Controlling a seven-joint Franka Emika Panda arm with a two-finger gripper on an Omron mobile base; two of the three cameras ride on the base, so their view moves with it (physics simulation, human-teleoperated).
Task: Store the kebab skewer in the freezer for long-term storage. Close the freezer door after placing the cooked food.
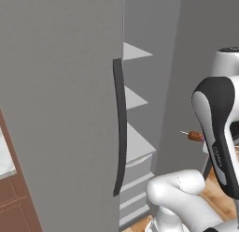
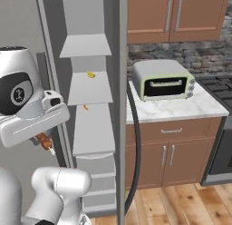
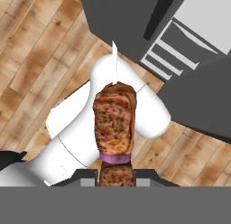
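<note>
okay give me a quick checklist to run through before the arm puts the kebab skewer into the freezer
1. Skewer held: ok. The gripper is shut on the kebab skewer.
2. Freezer open: ok. The door stands open and the shelves show.
3. Skewer inside: not ok. It hangs outside, low beside the arm.
4. Shelf room: ok. Two small yellow-orange items sit inside; most shelf surface is bare.
5. Clear path to a shelf: cannot tell.
6. Door closed after placing: not ok, not yet done.

Kebab skewer (image 3: 113, 123): brown meat chunks on pale stick, up in air, outside freezer. Freezer (image 1: 56, 109): tall, grey, door open, shelves showing.
</note>
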